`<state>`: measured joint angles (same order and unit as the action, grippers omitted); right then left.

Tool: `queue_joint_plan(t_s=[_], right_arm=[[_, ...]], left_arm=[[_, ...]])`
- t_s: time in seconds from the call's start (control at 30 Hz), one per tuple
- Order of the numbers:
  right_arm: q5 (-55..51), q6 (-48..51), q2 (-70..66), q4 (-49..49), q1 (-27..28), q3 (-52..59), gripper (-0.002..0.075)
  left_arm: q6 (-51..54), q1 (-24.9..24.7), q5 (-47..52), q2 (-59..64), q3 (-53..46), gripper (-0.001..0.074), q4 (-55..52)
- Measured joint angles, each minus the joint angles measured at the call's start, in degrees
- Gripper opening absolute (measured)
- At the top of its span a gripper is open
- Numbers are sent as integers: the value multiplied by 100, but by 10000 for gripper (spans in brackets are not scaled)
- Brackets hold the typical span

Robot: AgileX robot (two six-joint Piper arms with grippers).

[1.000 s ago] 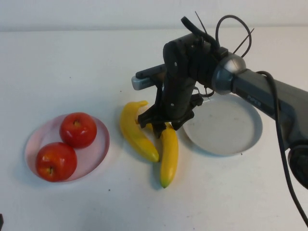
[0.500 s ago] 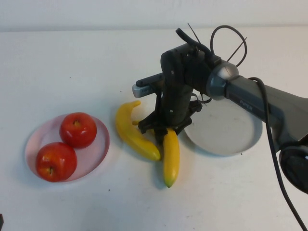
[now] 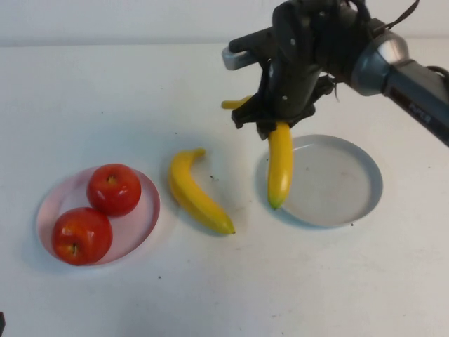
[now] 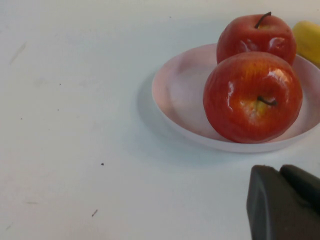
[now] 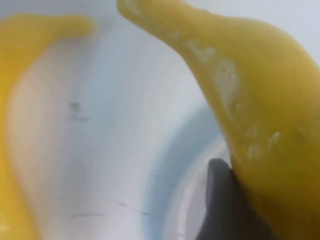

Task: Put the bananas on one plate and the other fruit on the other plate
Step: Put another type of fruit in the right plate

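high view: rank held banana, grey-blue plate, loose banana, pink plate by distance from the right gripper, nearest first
1. Held banana, hanging in the right gripper jaws.
2. Grey-blue plate, just below, robot's right.
3. Loose banana, on the table, centre.
4. Pink plate, far left, holding both apples.

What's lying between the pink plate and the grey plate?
In the high view, one banana lies on the table between pink plate and grey plate.
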<state>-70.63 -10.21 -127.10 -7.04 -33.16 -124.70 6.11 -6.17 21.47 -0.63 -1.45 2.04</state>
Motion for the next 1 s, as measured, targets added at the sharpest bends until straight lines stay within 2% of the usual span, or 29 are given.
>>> queue_joint_plan(t_s=[0.33, 0.8, 1.0], right_arm=[[0, -196, 278, -20, 835, 1548, 304], [0, -271, 241, -153, 1317, 1629, 305], [0, -271, 231, -17, 1317, 1629, 403]], left_arm=[[0, 0, 0, 0, 0, 3, 0], [0, 0, 0, 0, 0, 3, 0], [0, 0, 0, 0, 0, 2, 0]])
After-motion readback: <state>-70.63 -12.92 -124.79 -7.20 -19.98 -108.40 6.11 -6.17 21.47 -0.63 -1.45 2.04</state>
